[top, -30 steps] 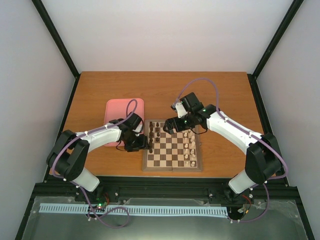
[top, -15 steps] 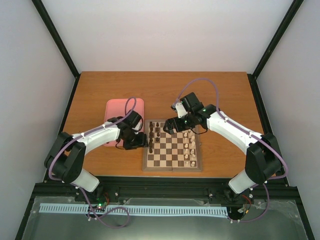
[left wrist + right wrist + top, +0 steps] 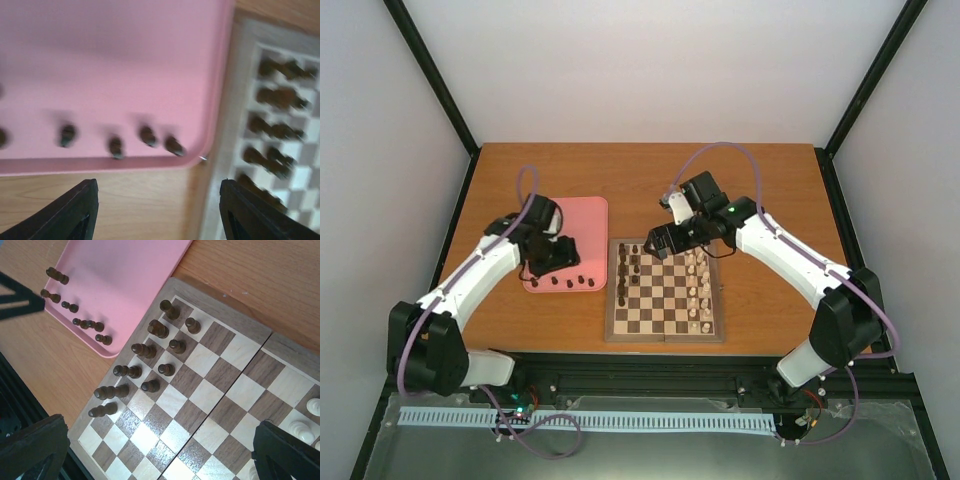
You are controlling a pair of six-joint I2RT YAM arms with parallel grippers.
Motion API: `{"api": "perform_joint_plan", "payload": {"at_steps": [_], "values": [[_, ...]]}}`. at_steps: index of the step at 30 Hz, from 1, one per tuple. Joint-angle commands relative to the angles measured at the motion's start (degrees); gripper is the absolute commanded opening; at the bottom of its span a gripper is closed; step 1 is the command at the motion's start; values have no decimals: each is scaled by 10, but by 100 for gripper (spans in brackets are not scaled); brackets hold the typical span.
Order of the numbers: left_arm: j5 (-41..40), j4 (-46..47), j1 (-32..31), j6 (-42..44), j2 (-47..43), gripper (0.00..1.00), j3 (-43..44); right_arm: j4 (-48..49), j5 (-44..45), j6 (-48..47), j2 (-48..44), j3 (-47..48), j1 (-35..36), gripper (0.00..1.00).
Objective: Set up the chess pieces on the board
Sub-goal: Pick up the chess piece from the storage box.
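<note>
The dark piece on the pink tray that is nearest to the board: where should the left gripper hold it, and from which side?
Probably its upper part, from straight above. The piece is small, sits close to the tray rim and has a neighbour beside it, so a low side approach looks blocked.

Left pincer (image 3: 157, 186), fingers spread, hangs over the tabletop (image 3: 30, 185); just ahead, dark pieces (image 3: 116, 146) line the pink tray (image 3: 125, 60); ahead-right, the board (image 3: 227, 125) holds more.
</note>
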Motion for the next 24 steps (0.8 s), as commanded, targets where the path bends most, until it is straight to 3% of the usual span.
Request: {"api": "perform_joint_plan", "payload": {"at_steps": [1,8,24], "values": [[-30,-37,75,26,17,67,22,-30,0,-22,18,30,-5,100],[-41,1,165,13,72,62,25,-50,-2,-33,31,61,-5,100],[-74,45,210,30,126,56,-2,-58,-13,-36,38,49,-5,100]]}}
